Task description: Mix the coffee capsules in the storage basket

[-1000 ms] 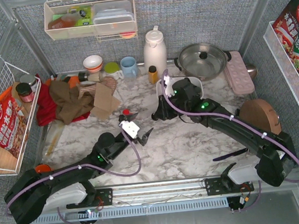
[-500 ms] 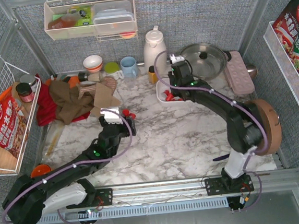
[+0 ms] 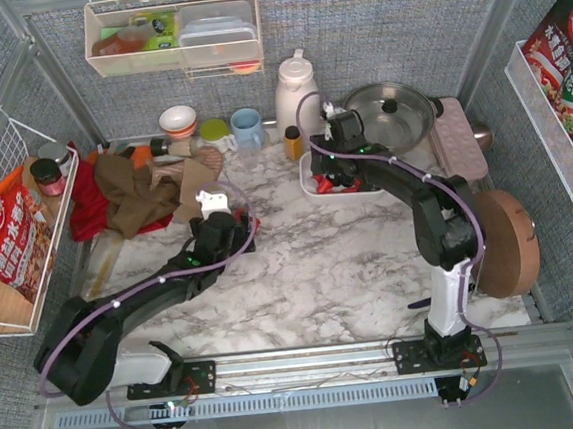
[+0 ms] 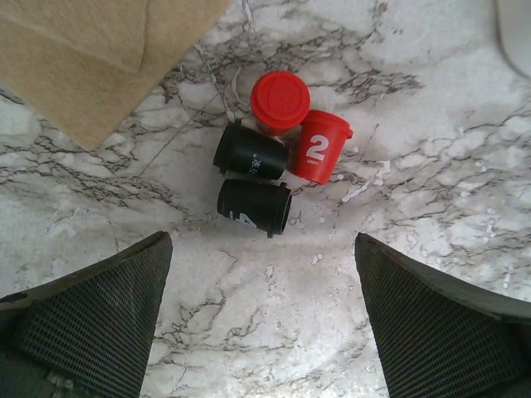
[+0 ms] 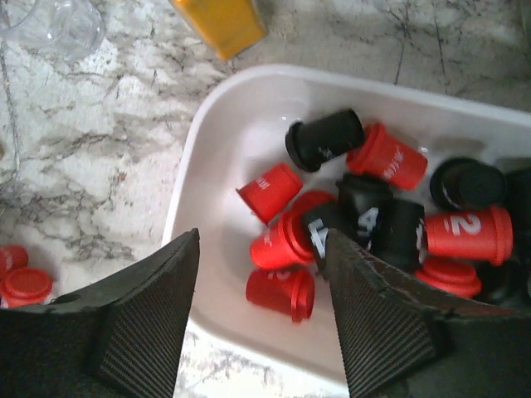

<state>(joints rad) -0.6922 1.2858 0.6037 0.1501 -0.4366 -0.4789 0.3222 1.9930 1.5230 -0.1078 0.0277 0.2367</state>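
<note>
The marbled tabletop (image 4: 431,149) sits inside grey fabric walls (image 3: 400,24). At its far middle we see the storage basket (image 5: 207,157), with red and black coffee capsules (image 5: 373,215) heaped towards one end. The right gripper (image 5: 261,240) hangs over them, jaws partly spread and pinching nothing, placed to stir. Further left, the left gripper (image 4: 261,249) gapes wide above four stray capsules (image 4: 265,170), probably to return them.

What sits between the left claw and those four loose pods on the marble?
Only bare marble. The left wrist view shows the open left gripper short of the loose capsules, with nothing in between.
</note>
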